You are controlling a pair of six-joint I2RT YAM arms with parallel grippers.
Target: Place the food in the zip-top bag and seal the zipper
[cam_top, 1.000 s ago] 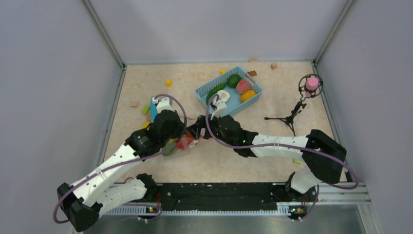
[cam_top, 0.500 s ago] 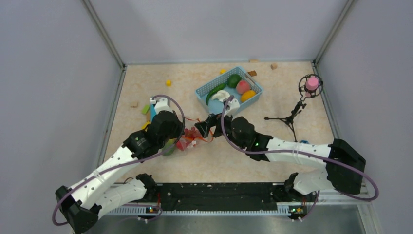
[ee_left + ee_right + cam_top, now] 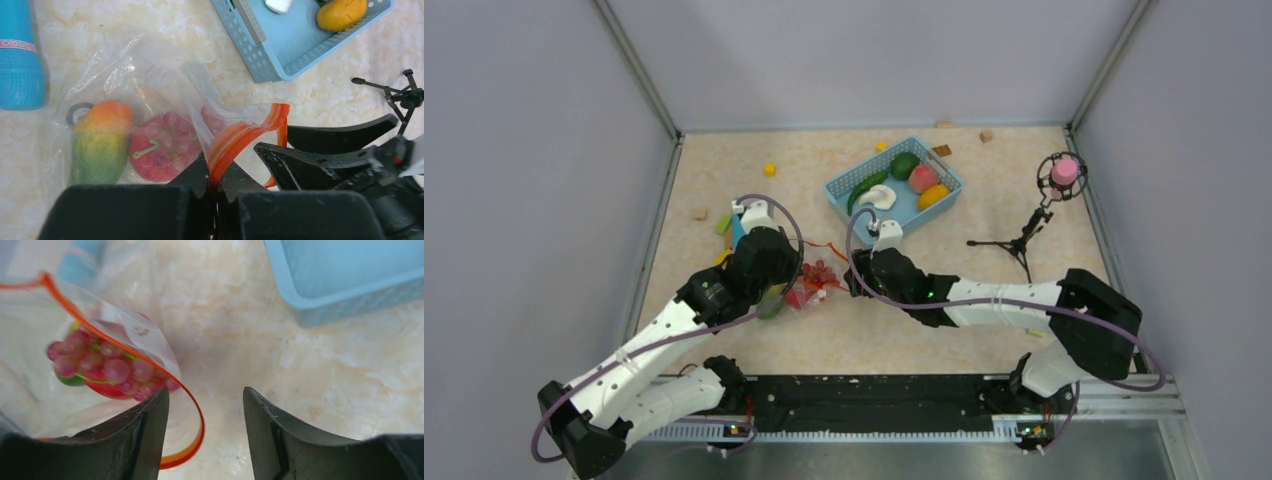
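Zip-top bag (image 3: pixel 150 75): thin, limp, crinkly film; probably light and slippery. Lay on counter (image 3: pixel 320 105) beside basket (image 3: pixel 280 60), holding mango (image 3: pixel 100 140) and grapes (image 3: pixel 100 365). Best hold, by judgement: stiffer zipper (image 3: pixel 240 137). Left hand (image 3: pixel 215 172) clenched on that strip; right hand (image 3: pixel 205 392) spread, empty.

Zip-top bag (image 3: pixel 150 75): clear thin plastic film, crinkled, glossy glints. Zipper (image 3: pixel 240 137): smooth orange-red plastic strip, semi-translucent. Grapes (image 3: pixel 100 367) inside: shiny smooth beads. Mango (image 3: pixel 100 142): matt skin, dulled behind film. Basket (image 3: pixel 260 65), 1 o'clock in left wrist view: light-blue moulded plastic, perforated walls, matt. Worktop (image 3: pixel 320 105): marble-patterned, smooth, faint sheen. Left hand (image 3: pixel 215 172), right hand (image 3: pixel 205 392): matt black plastic, faintly ridged.
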